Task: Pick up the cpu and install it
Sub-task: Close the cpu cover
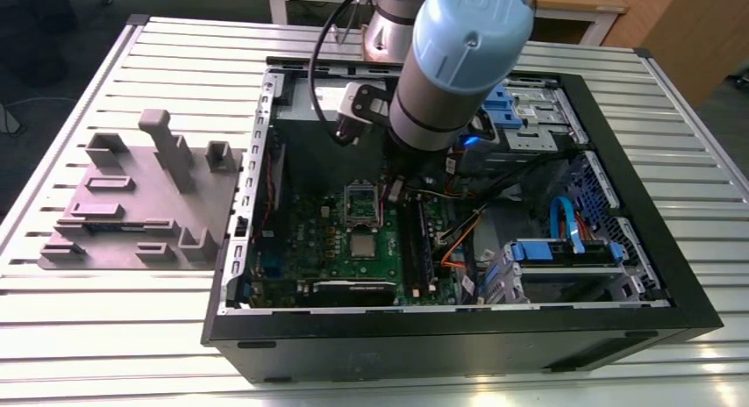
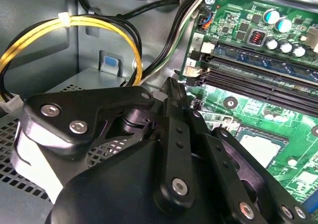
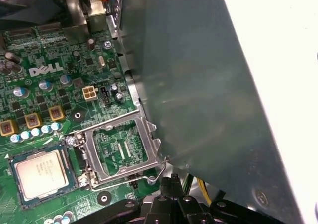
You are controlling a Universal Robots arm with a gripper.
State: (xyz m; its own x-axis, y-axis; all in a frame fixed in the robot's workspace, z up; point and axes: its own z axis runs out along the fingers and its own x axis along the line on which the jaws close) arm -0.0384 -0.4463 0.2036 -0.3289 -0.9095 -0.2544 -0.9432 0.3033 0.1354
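Observation:
The cpu is a small square chip with a silver-grey top, lying flat in its socket on the green motherboard. It also shows in the exterior view and, partly behind black linkage, in the second wrist view. The metal socket frame stands flipped open right beside the cpu, with bare board showing through it. My gripper hangs inside the open computer case, just past the open frame and apart from the cpu. It holds nothing that I can see.
The arm reaches down over the case's middle. A grey fixture block sits on the slatted table at the exterior view's left. Drive cages with blue cables fill the case's right. Yellow cables and memory slots lie close by.

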